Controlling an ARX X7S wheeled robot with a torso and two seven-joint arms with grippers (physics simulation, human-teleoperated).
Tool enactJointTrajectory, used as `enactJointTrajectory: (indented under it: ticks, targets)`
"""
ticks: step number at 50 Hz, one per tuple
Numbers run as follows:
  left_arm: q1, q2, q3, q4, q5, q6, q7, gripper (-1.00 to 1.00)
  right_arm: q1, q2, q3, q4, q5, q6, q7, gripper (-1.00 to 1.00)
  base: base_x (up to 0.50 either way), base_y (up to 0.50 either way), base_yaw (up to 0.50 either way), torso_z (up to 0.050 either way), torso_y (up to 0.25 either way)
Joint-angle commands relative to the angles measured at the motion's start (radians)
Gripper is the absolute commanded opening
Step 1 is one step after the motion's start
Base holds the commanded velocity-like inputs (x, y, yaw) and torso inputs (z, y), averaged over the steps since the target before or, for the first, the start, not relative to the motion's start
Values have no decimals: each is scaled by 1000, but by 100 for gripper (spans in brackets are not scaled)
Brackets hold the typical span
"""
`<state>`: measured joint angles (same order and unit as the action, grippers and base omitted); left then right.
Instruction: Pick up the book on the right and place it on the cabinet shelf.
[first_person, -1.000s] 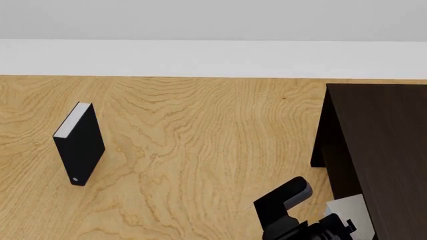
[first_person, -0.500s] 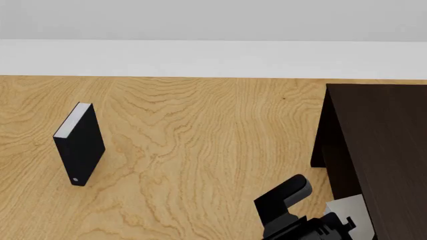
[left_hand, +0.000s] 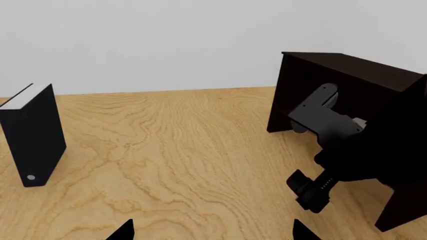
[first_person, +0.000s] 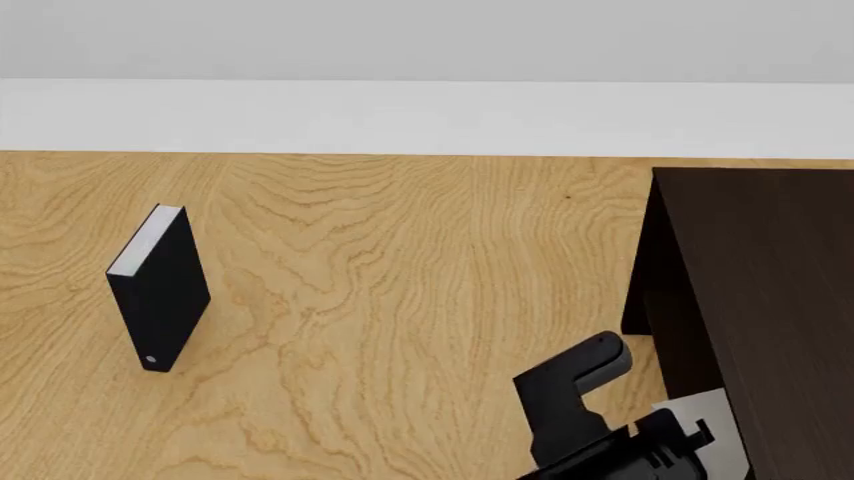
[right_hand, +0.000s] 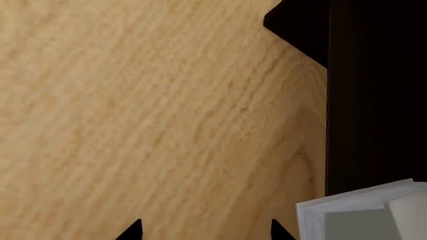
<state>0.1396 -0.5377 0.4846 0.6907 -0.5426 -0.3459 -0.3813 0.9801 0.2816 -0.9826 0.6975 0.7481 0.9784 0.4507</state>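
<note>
The light grey book (first_person: 702, 432) shows at the bottom right, tucked against the open side of the dark cabinet (first_person: 767, 290) and partly covered by its top and my right arm (first_person: 577, 392). The right wrist view shows the book (right_hand: 363, 220), its white page edges toward the table, beside the cabinet's dark panel (right_hand: 370, 100). My right gripper (right_hand: 205, 232) is open over bare wood, with the book off to one side and outside the fingers. My left gripper (left_hand: 213, 233) is open and empty above the table. I cannot make out the cabinet shelf in the dark interior.
A thinner black book (first_person: 159, 292) stands upright at the table's left, seen also in the left wrist view as the black book (left_hand: 33, 135). The wooden table (first_person: 400, 280) runs back to a white wall. The cabinet (left_hand: 333, 90) stands at the right edge.
My right arm has shifted a little farther from me and to the right beside the cabinet. The grey book stays at the cabinet and the black book has not moved.
</note>
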Motion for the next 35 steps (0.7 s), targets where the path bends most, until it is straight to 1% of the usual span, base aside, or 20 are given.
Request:
enactJointTrajectory:
  ticks: [1,12,26,35]
  targets:
    - [-4,-1,4,-2,-2,-1,0,100,-15,76,-14,23,38,-28,118,100,0,-5,-6,-10,0]
    - [-2,-3,9,-2,4,1,-4,100,-60,53,-28,27,36,-73,80,100,3,-4,-6,-1,0]
    - [-5,-2,16,-6,3,5,-1,100,-77,73,-20,-166,74,-49,101,100,1,-1,-4,-1,0]
    - [-7,-1,17,-8,3,6,-3,100,-58,69,-28,-202,73,-47,90,100,0,0,0,0,0]
